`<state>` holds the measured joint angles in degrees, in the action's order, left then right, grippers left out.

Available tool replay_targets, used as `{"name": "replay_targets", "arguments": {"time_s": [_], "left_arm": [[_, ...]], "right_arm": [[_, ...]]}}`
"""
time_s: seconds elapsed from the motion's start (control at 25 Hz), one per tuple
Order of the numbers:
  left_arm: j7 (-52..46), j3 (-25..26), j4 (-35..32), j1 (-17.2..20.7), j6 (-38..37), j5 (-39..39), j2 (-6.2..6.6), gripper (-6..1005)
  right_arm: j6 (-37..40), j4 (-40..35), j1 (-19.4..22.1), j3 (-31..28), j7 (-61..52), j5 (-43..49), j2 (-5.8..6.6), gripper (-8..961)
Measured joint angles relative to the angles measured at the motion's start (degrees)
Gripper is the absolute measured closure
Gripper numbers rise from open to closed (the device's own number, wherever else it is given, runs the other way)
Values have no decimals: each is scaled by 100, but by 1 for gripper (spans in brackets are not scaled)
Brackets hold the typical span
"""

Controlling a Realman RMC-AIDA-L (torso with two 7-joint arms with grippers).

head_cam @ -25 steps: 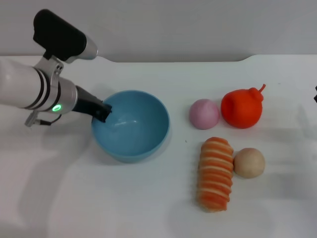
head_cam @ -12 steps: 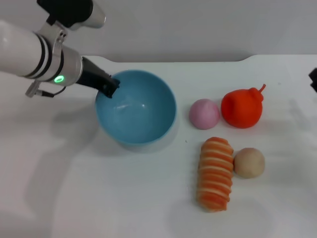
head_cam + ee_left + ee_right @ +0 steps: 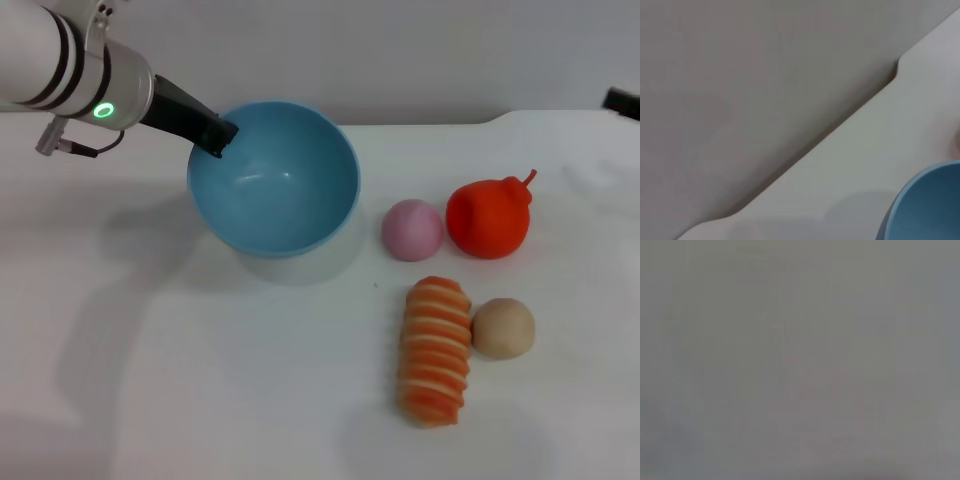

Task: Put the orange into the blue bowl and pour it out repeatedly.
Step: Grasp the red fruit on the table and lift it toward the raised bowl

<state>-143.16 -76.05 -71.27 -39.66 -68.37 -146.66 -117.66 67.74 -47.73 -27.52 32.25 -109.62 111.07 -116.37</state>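
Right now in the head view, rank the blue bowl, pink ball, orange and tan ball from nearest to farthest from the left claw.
1. Blue bowl: the left claw grips its rim.
2. Pink ball: right of the bowl.
3. Orange: just beyond the pink ball.
4. Tan ball: beside the striped loaf, closer to the robot.

White table point(image 3: 200, 400); orange point(image 3: 487, 220); loaf point(image 3: 434, 350)

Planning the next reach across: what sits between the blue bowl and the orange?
In the head view, a pink ball lies between the blue bowl and the orange, right beside the orange. The left gripper holds the bowl's rim.
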Motion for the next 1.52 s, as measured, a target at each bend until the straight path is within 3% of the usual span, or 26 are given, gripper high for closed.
{"name": "replay_targets", "arguments": {"time_s": [0.12, 0.2, 0.28, 0.44, 0.56, 0.88, 1.32, 1.52], "left_arm": [[-78, 60, 12, -25, 16, -3, -1, 1001], [-88, 73, 14, -45, 20, -4, -5, 1000], [-92, 75, 11, -62, 21, -5, -10, 999], [-93, 60, -1, -69, 35, -4, -19, 1000], [-94, 33, 19, -71, 54, -3, -20, 1000], [-95, 17, 49, -17, 69, -3, -21, 1000], [-93, -112, 37, -15, 41, -3, -20, 999], [-95, -136, 65, -5, 47, -3, -20, 999]], "right_arm": [[532, -27, -503, 8, -1141, 1309, 188, 300], [717, 104, -733, 65, -1384, 1812, 220, 305], [777, 181, -915, 238, -1527, 2149, 164, 309], [541, 187, -992, 733, -1565, 2310, -97, 319], [187, 260, -965, 1089, -1671, 2339, -180, 326], [-480, 717, -985, 1312, -1730, 2414, -185, 345], [-516, 664, -941, 1555, -1561, 2409, -199, 371], [-462, 511, -856, 1556, -1561, 2396, -202, 567]]}}
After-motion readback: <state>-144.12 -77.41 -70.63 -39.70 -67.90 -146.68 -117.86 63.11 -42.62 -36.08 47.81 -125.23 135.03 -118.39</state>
